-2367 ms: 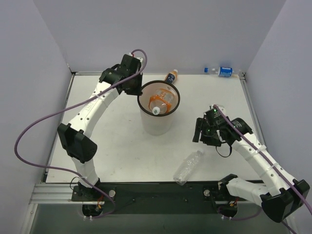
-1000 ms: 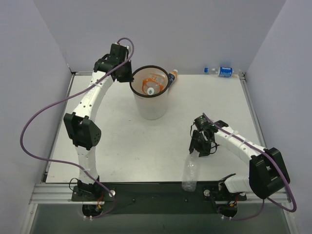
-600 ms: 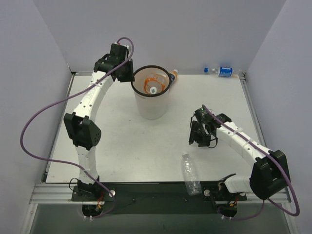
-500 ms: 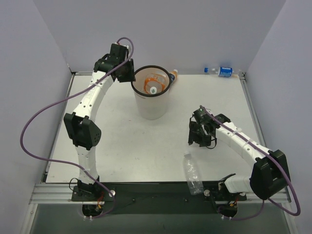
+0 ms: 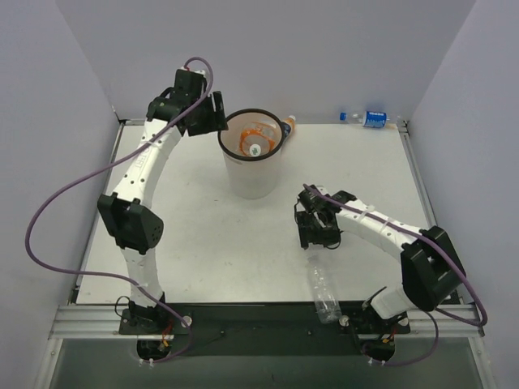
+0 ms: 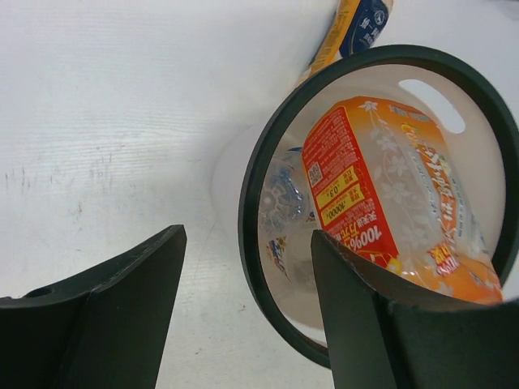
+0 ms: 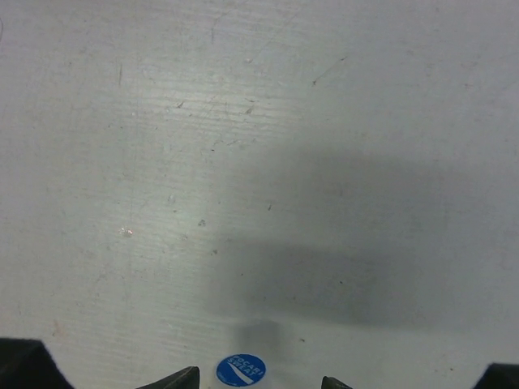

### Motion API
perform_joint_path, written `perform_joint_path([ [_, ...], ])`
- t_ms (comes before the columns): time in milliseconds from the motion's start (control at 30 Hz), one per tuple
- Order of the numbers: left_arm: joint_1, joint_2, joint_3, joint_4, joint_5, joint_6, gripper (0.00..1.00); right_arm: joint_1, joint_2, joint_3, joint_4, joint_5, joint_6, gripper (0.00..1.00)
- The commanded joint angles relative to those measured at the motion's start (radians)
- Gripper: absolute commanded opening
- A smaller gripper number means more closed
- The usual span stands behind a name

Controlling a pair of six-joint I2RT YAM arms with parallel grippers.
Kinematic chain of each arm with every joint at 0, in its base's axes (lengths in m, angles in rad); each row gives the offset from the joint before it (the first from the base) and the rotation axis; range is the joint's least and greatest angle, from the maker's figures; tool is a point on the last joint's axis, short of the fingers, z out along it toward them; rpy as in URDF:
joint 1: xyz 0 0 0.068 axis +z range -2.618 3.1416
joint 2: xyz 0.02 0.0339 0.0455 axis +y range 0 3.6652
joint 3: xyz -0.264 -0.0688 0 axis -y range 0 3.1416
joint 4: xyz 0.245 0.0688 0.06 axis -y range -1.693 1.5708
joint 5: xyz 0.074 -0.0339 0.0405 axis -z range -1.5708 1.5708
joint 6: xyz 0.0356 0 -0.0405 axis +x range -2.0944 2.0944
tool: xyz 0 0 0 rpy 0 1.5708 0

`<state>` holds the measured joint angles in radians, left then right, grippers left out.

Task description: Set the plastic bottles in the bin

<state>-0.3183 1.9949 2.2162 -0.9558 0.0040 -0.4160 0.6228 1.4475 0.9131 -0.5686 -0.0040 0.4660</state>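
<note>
The bin (image 5: pixel 255 185) stands at the back middle of the table, and a wide orange bottle (image 5: pixel 261 132) lies inside it. My left gripper (image 5: pixel 208 113) hangs open by its left rim. In the left wrist view the black rim (image 6: pixel 250 212) curves between my spread fingers (image 6: pixel 122 308) without touching either. A slim orange bottle (image 5: pixel 285 126) lies behind the bin. A clear bottle (image 5: pixel 325 289) lies at the near edge. My right gripper (image 5: pixel 317 233) is just behind it, open, with the bottle's blue cap (image 7: pixel 241 370) between the fingertips.
Another clear bottle with a blue label (image 5: pixel 374 118) lies against the back wall at the right. A second clear bottle (image 6: pixel 284 194) shows inside the bin beside the orange one. Grey walls enclose the table on three sides.
My left gripper has opened off the bin's rim and drawn back to the left. The right arm has swung left and closed a little; the clear bottle at the near edge has turned.
</note>
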Motion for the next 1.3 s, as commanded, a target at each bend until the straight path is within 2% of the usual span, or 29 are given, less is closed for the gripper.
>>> perform_joint_path([
  [0, 0.007, -0.128, -0.004, 0.012, -0.027, -0.041, 0.76, 0.034, 0.060, 0.040, 0.010, 0.018, -0.029, 0.55],
  [133, 0.013, -0.201, -0.044, 0.014, -0.029, -0.064, 0.80, 0.037, 0.079, 0.021, 0.015, 0.013, -0.026, 0.55],
  [367, 0.024, -0.295, -0.138, 0.014, -0.019, -0.072, 0.81, 0.040, 0.060, -0.029, 0.018, 0.012, -0.010, 0.47],
  [600, 0.035, -0.358, -0.251, 0.031, -0.012, -0.073, 0.81, 0.061, 0.045, -0.066, 0.029, 0.013, 0.022, 0.47],
  [633, 0.036, -0.367, -0.259, 0.032, -0.010, -0.073, 0.82, 0.061, 0.045, -0.065, 0.029, 0.012, 0.022, 0.45],
  [767, 0.042, -0.386, -0.285, 0.040, -0.007, -0.069, 0.82, 0.064, 0.031, -0.042, 0.029, -0.016, 0.014, 0.24],
  [900, 0.045, -0.400, -0.300, 0.037, -0.006, -0.064, 0.82, 0.068, -0.024, 0.013, 0.021, -0.017, 0.005, 0.23],
  [1133, 0.058, -0.464, -0.375, 0.037, -0.004, -0.081, 0.82, 0.080, -0.139, 0.208, -0.004, -0.040, -0.059, 0.23],
  [1267, 0.074, -0.542, -0.475, 0.072, 0.021, -0.101, 0.82, 0.087, -0.168, 0.427, -0.004, -0.065, -0.124, 0.23],
])
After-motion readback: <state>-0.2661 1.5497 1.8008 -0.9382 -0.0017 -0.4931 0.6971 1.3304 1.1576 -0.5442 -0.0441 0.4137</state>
